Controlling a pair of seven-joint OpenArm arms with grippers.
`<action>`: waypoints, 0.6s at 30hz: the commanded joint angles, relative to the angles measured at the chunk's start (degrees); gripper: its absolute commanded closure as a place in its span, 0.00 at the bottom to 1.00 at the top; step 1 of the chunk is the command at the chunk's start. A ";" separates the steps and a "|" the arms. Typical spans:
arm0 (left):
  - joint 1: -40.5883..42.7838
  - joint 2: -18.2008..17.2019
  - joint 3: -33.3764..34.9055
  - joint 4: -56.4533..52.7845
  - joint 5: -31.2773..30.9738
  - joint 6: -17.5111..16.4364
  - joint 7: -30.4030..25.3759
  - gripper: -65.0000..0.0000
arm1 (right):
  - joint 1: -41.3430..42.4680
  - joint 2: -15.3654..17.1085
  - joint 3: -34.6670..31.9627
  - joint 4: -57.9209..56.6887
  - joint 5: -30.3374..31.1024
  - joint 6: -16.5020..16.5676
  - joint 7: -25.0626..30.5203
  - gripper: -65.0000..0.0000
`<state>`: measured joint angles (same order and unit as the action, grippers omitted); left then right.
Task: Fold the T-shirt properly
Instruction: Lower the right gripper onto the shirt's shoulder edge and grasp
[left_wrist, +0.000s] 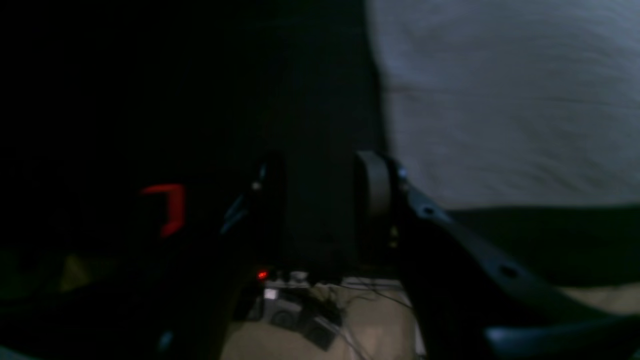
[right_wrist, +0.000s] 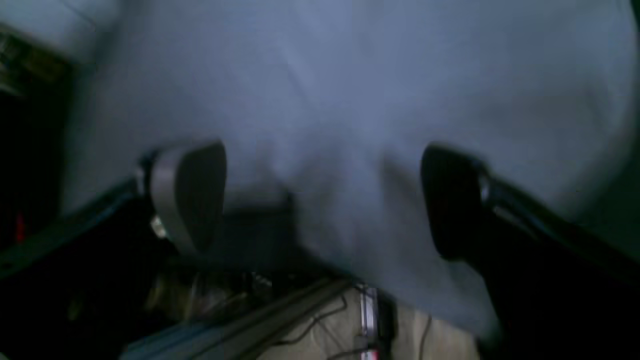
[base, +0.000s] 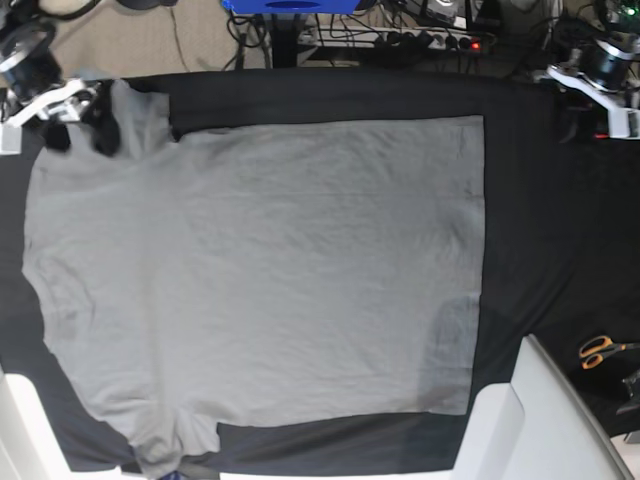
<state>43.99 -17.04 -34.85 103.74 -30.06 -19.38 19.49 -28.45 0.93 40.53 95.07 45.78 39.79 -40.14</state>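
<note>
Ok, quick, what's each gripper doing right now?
Left gripper: empty beside the T-shirt; part open.
Right gripper: open, holding nothing, over the shirt's sleeve.

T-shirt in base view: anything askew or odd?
The T-shirt lies spread flat on the black cloth, lightly wrinkled. One sleeve by the right gripper is bunched upward. Orange-handled scissors sit at the table edge.
</note>
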 joint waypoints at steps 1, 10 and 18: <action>0.28 -0.59 -0.71 0.12 -0.40 -0.10 -1.33 0.64 | 1.77 0.79 2.68 -2.01 1.56 0.21 -0.17 0.10; 0.54 -0.50 -0.71 -2.34 -0.40 -0.18 -1.33 0.64 | 7.74 6.32 11.38 -17.48 1.39 0.21 -5.62 0.10; 0.28 -0.50 -0.80 -2.25 -0.49 -0.18 -1.33 0.64 | 7.48 6.50 7.69 -22.32 1.30 0.21 -5.53 0.28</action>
<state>43.79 -16.78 -35.16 100.62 -30.09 -19.59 19.51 -21.12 6.66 48.05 71.88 45.80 39.29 -46.57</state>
